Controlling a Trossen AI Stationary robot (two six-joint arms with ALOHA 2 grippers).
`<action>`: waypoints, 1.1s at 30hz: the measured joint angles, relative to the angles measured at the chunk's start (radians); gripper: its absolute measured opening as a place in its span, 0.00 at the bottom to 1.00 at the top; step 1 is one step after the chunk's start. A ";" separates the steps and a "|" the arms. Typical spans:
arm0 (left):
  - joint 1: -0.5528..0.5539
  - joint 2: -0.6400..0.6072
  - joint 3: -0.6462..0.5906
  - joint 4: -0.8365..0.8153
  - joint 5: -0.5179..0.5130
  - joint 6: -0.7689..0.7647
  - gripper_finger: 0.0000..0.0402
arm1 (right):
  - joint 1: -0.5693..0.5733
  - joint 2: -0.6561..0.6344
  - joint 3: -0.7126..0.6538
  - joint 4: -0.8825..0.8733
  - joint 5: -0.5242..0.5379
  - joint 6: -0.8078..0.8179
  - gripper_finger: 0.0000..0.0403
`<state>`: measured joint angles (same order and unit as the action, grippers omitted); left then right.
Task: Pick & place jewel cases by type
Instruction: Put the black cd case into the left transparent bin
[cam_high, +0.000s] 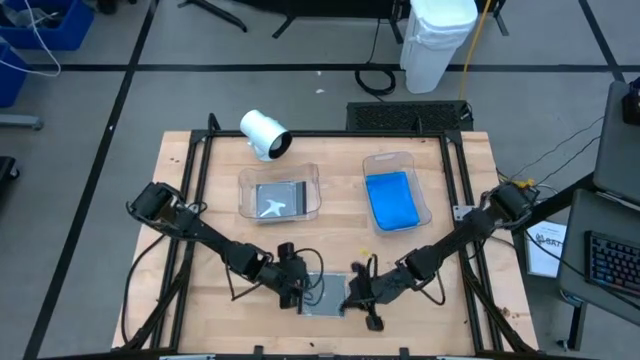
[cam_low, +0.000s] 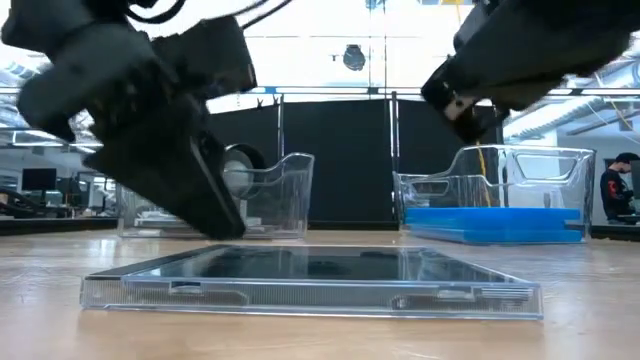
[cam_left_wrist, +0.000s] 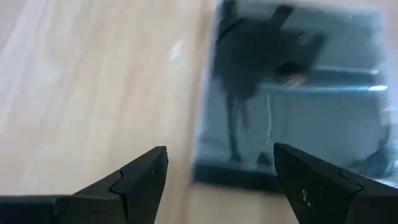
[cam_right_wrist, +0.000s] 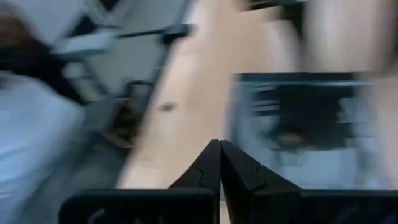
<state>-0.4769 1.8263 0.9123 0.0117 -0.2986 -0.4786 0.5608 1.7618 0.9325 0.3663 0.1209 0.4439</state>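
Observation:
A dark grey and clear jewel case (cam_high: 326, 296) lies flat on the table near the front edge, between my two grippers; the low view shows it (cam_low: 310, 278) resting on its underside. My left gripper (cam_left_wrist: 221, 180) stands open just above the case's left edge (cam_left_wrist: 205, 168), one finger out over the bare wood. My right gripper (cam_right_wrist: 219, 155) is shut and hangs empty in the air at the case's right side (cam_high: 354, 294). Another dark grey case (cam_high: 278, 200) lies in the left clear tray (cam_high: 245, 190). Blue cases (cam_high: 390, 200) lie in the right clear tray (cam_high: 425, 205).
A white cylinder (cam_high: 265, 133) lies on its side at the table's far left, behind the left tray. The black frame rails (cam_high: 200, 170) run along the table's sides. Bare wood (cam_high: 430, 260) lies between the trays and the front edge.

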 joint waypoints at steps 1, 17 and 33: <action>0.009 0.000 0.000 -0.029 0.000 -0.006 0.74 | 0.006 0.028 0.000 0.055 -0.055 0.014 0.00; 0.145 -0.004 0.001 -0.112 0.076 -0.002 0.74 | -0.020 0.266 0.075 0.072 -0.165 0.178 0.00; 0.071 -0.002 -0.001 -0.071 0.238 -0.072 0.74 | 0.068 0.121 0.069 -0.263 0.643 0.053 0.00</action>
<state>-0.4064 1.8240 0.9110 -0.0590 -0.0605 -0.5504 0.6284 1.8828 1.0016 0.1031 0.7643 0.4965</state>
